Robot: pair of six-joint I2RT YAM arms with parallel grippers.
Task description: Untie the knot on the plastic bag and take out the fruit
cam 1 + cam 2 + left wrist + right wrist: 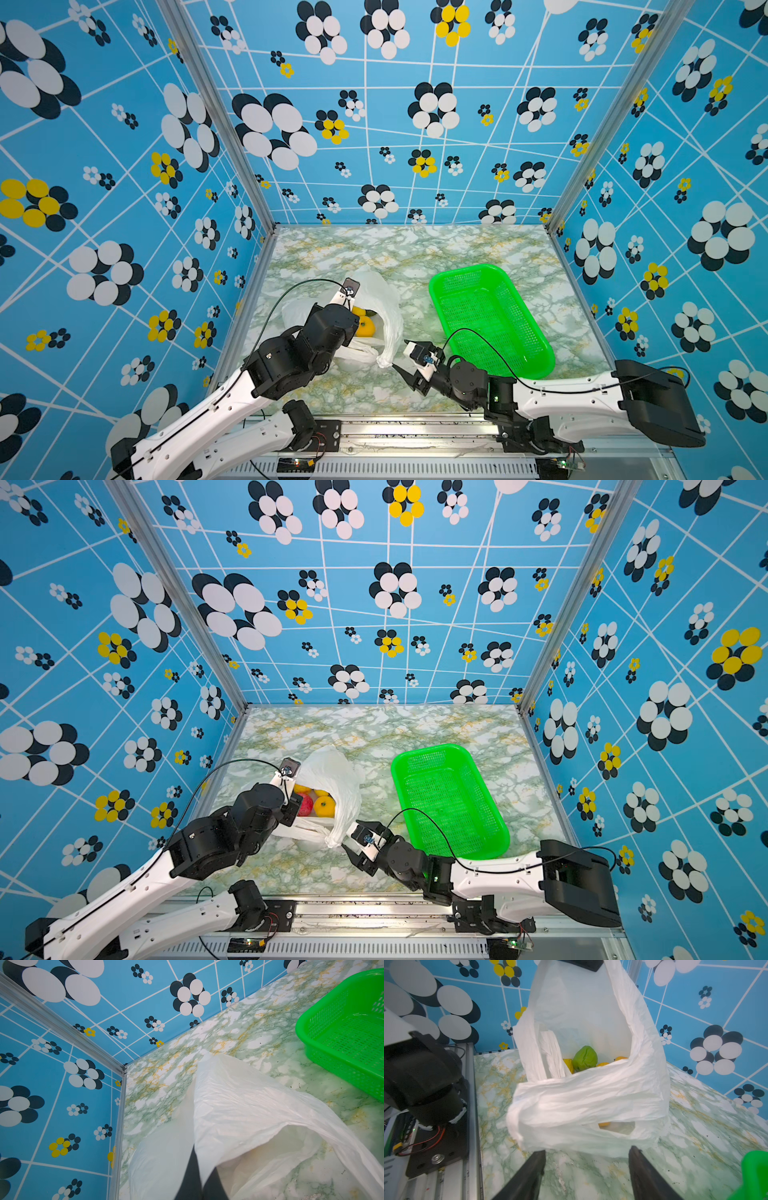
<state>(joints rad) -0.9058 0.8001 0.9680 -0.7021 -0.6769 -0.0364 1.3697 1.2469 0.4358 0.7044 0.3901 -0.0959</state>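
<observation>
The plastic bag (384, 297) (338, 766) sits left of centre on the marble table with its mouth held open. My left gripper (204, 1167) is shut on the bag (239, 1105) at its rim and holds it up. Fruit shows inside: red (305, 805), yellow-orange (365, 327) and green (585, 1058). A bunched end of the handle loops (384, 360) (517, 1120) lies at the front; I cannot tell whether it is the knot. My right gripper (400, 354) (350, 834) (588, 1150) stands open just short of that end, nothing between its fingers.
A green mesh basket (536, 357) (492, 845) (301, 1028) stands to the right of the bag, close beside the right arm. Patterned blue walls close in the table at the back and both sides. A metal rail (415, 432) runs along the front edge.
</observation>
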